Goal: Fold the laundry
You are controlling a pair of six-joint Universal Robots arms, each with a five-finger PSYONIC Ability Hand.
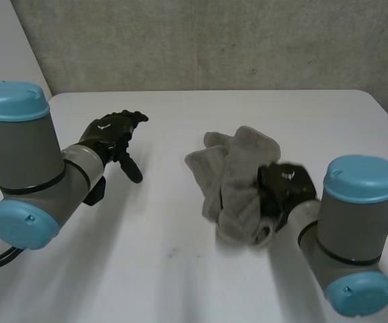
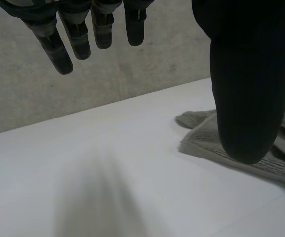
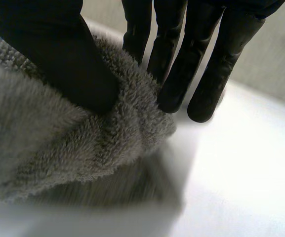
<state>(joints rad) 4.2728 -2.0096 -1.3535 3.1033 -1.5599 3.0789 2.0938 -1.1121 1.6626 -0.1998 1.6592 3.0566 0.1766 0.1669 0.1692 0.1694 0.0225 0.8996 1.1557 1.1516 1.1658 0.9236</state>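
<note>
A grey fluffy towel (image 1: pixel 237 185) lies bunched up on the white table (image 1: pixel 180 269), right of the middle. My right hand (image 1: pixel 284 188) is at the towel's right edge, thumb and fingers pinching a thick fold of it (image 3: pixel 107 133). The right hand's fingers (image 3: pixel 182 74) press into the pile from the far side and the thumb from the near side. My left hand (image 1: pixel 116 131) hovers over bare table to the left, well apart from the towel, fingers (image 2: pixel 78 39) straight and spread, holding nothing. Beyond its thumb a flat part of the towel (image 2: pixel 201 138) shows.
A grey concrete wall (image 1: pixel 214 40) runs behind the table's far edge. The table's right corner (image 1: pixel 375 101) lies beyond the right arm. Bare table stretches between the two hands and along the front.
</note>
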